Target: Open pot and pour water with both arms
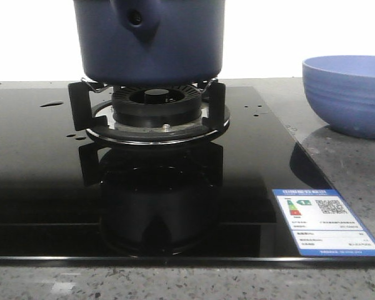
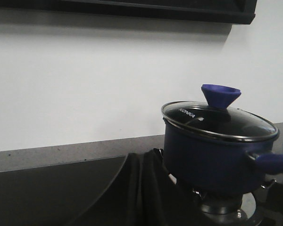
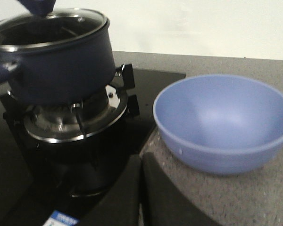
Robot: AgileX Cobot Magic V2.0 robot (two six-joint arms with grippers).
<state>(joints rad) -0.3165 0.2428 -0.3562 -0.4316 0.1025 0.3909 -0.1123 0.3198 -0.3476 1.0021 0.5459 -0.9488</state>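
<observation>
The pot [image 1: 149, 40] sits on the burner stand [image 1: 153, 112] at the middle of the black glass hob [image 1: 44, 187], at twelve o'clock in the front view, with its handle socket [image 1: 136, 19] pointing toward the camera. Both wrist views show its glass lid [image 2: 219, 120] seated flat on the rim, the blue cone knob [image 2: 220, 95] upright on top, so the opening step looks not yet done. Nothing touches the pot or the lid. The water shows only as small glossy drops [image 1: 65, 128] on the glass at about nine o'clock from the burner; whether the pot holds any cannot be told through the lid. The light blue bowl [image 1: 349, 94] stands on the speckled counter [image 1: 337, 162] at three o'clock from the pot, well apart from it, and appears empty in the right wrist view, but with the pot's lid on no pouring seems to have taken place. The left gripper [image 2: 140, 188] is apart from the pot, aimed toward it, its dark fingers close together and holding nothing. The right gripper [image 3: 140, 193] is over the hob's edge between pot and bowl, its fingers likewise drawn together and empty. By this reading the whole task remains: lift the lid, take the bowl, tip it over the open pot.
</observation>
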